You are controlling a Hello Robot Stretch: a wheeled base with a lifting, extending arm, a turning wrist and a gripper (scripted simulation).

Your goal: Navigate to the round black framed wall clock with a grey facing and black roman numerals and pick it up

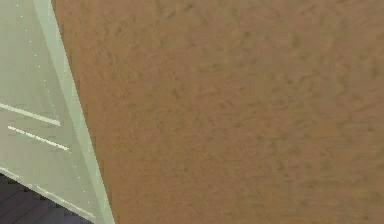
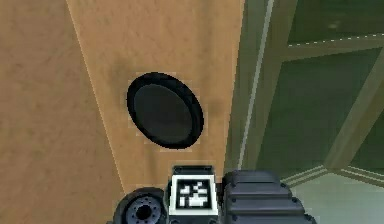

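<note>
The gripper [image 2: 143, 209] sits at the arm side view's bottom edge as a dark rounded body just left of a white marker square [image 2: 196, 193]. Its far end cannot be made out, so whether it holds anything cannot be told. Farther out, a round black-framed disc with a dark grey face, taken to be the wall clock [image 2: 165, 108], hangs on the brown wall [image 2: 70, 90]; no numerals are legible. A green door frame [image 2: 262, 80] borders the wall on the right. In the forward view the wall stands close, with a pale panelled door [image 1: 35, 110] at the left. The drive looks about finished and the reach is in hand. The next move calls for lining the gripper up with the clock and extending toward it.
</note>
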